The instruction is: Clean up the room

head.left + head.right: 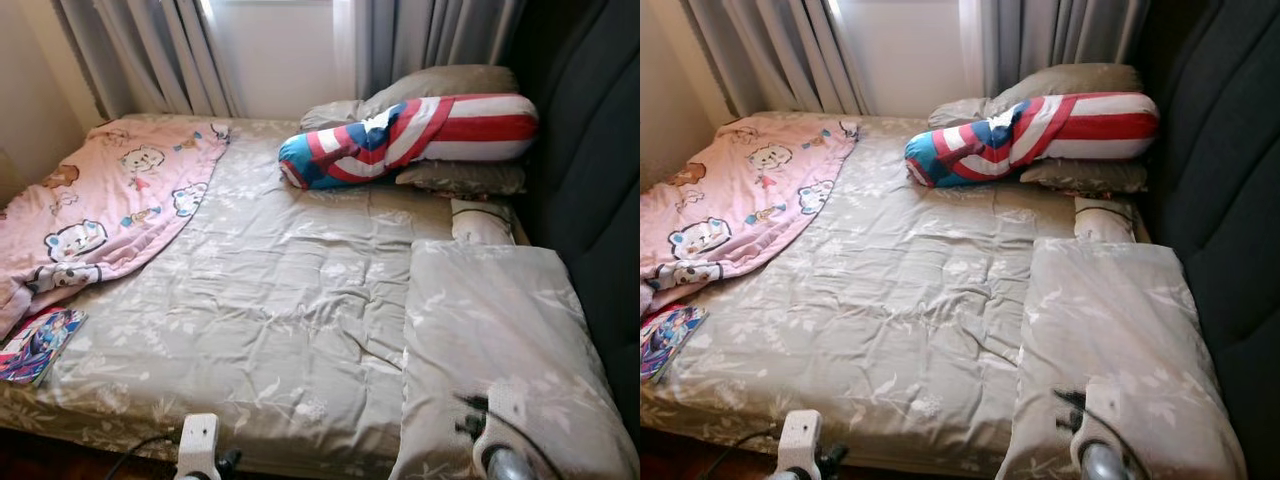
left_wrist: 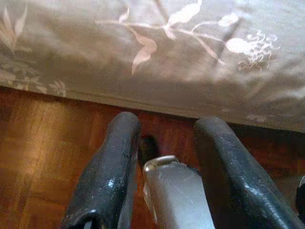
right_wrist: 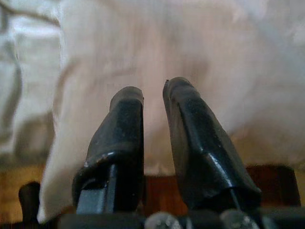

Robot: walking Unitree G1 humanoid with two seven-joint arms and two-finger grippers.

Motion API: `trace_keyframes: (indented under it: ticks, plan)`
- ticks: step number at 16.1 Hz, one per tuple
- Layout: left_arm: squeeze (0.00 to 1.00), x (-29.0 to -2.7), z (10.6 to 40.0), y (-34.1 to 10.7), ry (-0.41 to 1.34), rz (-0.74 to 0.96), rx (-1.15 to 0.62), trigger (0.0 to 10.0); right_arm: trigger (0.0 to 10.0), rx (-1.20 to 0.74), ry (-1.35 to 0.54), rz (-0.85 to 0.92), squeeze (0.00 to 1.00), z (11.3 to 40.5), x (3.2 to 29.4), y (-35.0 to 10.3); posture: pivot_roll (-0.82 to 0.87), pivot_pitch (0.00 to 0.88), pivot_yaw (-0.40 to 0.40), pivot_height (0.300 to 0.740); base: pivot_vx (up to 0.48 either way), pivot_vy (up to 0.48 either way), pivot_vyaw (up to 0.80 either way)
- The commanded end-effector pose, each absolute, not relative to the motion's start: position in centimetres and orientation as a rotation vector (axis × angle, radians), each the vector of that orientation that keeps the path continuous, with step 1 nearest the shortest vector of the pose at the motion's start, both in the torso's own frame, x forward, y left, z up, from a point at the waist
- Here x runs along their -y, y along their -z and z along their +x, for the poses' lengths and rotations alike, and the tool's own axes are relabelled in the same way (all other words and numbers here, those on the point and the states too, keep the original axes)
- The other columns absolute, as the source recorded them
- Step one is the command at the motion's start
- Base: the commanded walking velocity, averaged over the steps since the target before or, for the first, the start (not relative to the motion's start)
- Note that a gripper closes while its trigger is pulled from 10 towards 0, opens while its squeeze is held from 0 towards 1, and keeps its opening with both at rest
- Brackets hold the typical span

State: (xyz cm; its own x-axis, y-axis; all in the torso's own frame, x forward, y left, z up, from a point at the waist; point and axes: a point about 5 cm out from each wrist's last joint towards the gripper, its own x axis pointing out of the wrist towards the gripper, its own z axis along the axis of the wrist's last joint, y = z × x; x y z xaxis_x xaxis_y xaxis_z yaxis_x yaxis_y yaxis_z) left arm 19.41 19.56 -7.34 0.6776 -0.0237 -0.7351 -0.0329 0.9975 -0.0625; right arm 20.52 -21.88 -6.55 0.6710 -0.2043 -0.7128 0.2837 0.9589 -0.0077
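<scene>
A bed [image 1: 250, 330] with a grey floral sheet lies before me. A pink bear-print blanket [image 1: 110, 205] is bunched over its left side. At the left front edge lies a colourful picture book [image 1: 40, 345]. A red, white and blue bolster [image 1: 410, 135] rests on grey pillows at the head. My left gripper [image 2: 167, 125] hangs open over the wooden floor, just off the bed's front edge. My right gripper [image 3: 153, 88] is above a folded grey cover [image 1: 495, 330] at the front right, with a narrow gap between its fingers and nothing in it.
Grey curtains [image 1: 150, 50] and a bright window run along the far side. A dark padded headboard [image 1: 590, 170] stands on the right. A small white pillow [image 1: 480, 222] lies beside it. Brown wooden floor [image 2: 43, 143] shows under the bed's front edge.
</scene>
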Motion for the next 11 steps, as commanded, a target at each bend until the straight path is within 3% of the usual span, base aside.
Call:
trace_keyframes:
  ticks: [1,2,3,10,11]
  plan:
    - [0.0,-19.5,19.3,7.4,-0.001,-0.061,-0.835,10.0,10.0,-0.838,0.282,0.099,0.0,19.5,21.8,7.2,0.02,0.024,0.007,0.74,0.0,0.0,0.0]
    - [0.0,-19.6,19.3,7.4,-0.004,-0.061,-0.836,10.0,10.0,-0.85,0.288,0.091,0.0,19.1,21.9,7.4,0.02,0.037,0.007,0.74,0.0,0.0,0.0]
    - [0.0,-19.8,19.2,7.5,-0.016,-0.06,-0.842,10.0,10.0,-0.863,0.306,0.093,1.0,18.6,22.2,7.6,0.01,0.049,0.009,0.74,0.0,0.0,0.0]
    - [0.0,-20.1,18.5,7.9,-0.034,-0.053,-0.871,10.0,10.0,-0.894,0.318,0.093,1.0,17.5,22.5,8.0,0.01,0.069,0.01,0.74,0.0,0.0,0.0]
    - [0.0,-20.0,18.4,7.9,-0.031,-0.054,-0.876,10.0,10.0,-0.908,0.288,0.084,0.41,17.3,22.2,8.2,0.0,0.071,0.011,0.74,0.0,0.0,0.0]
